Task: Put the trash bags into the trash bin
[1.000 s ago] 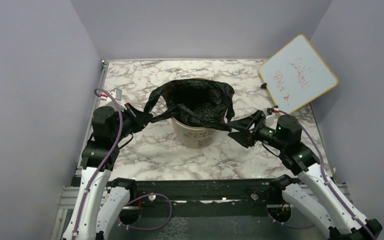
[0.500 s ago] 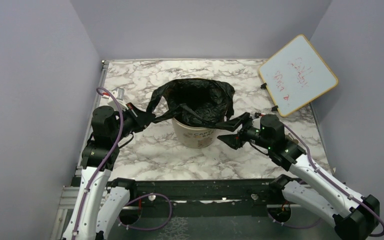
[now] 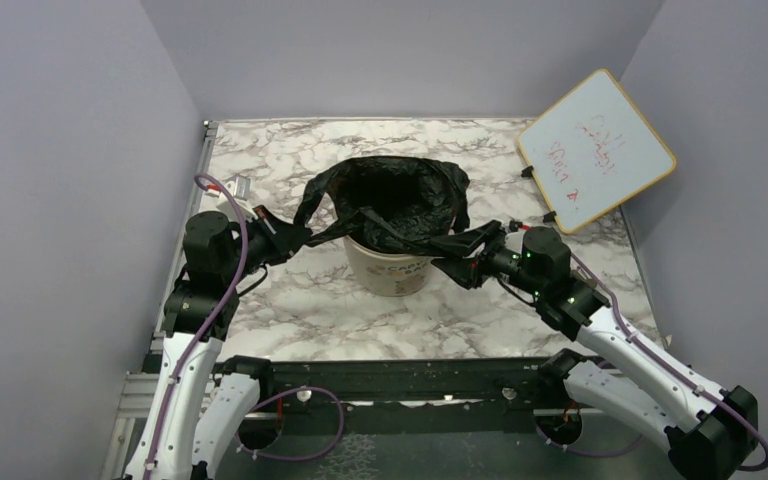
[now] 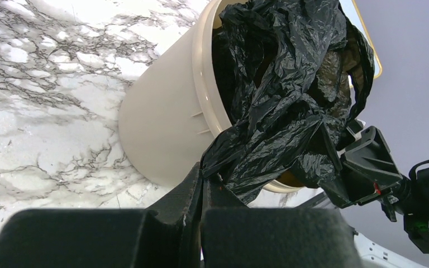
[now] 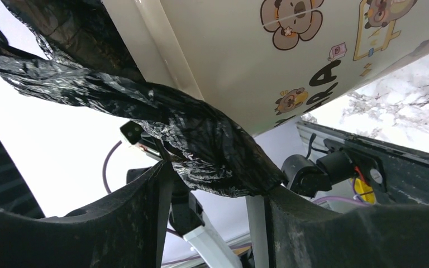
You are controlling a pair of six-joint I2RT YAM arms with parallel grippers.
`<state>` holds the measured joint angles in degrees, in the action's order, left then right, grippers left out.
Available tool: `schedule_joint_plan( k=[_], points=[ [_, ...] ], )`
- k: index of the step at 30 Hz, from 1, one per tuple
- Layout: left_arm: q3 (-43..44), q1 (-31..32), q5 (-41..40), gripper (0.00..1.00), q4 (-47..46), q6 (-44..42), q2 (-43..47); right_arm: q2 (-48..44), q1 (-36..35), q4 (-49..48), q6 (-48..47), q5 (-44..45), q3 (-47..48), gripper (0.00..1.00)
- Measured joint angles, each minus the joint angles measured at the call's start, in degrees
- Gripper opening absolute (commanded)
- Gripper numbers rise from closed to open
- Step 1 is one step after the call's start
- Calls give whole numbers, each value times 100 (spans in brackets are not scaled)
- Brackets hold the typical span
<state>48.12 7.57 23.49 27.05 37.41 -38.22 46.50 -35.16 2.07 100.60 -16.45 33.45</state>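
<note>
a crinkly glossy black plastic bag [image 3: 400,205] drapes over the round beige tub [image 3: 390,272] at table centre. left gripper [image 3: 295,238], at nine o'clock, is clamped tight on its corner; right gripper [image 3: 470,252], at three o'clock, has fingers [image 5: 145,223] half-spread around a bunched fold.

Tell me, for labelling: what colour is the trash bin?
Beige trash bin; the left wrist view shows it best.
</note>
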Motion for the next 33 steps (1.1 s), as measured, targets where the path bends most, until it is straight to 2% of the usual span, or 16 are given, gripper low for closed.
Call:
schedule_joint_plan(
  k=[6, 9, 13, 18, 25, 28, 33],
  points=[
    [0, 0, 11, 0, 0, -9, 0, 0, 0, -109, 201, 31, -136, 38],
    [2, 0, 13, 0, 0, -13, 0, 0, 0, -109, 229, 33, -160, 28],
    [0, 0, 13, 0, 0, -15, 0, -2, 0, -114, 249, 31, -179, 25],
    [0, 0, 11, 0, 0, -15, 0, -26, 0, -122, 197, 33, -267, 1],
    [42, 0, -109, 0, 68, -81, 83, -389, 20, 79, -614, 503, -199, 0],
    [153, 0, -201, 0, 162, -133, 118, -337, 92, 540, -1394, 813, 271, 1],
    [345, 0, -319, 0, 260, -247, 127, 120, 201, 1333, -2914, 1373, 1563, 1]
  ],
)
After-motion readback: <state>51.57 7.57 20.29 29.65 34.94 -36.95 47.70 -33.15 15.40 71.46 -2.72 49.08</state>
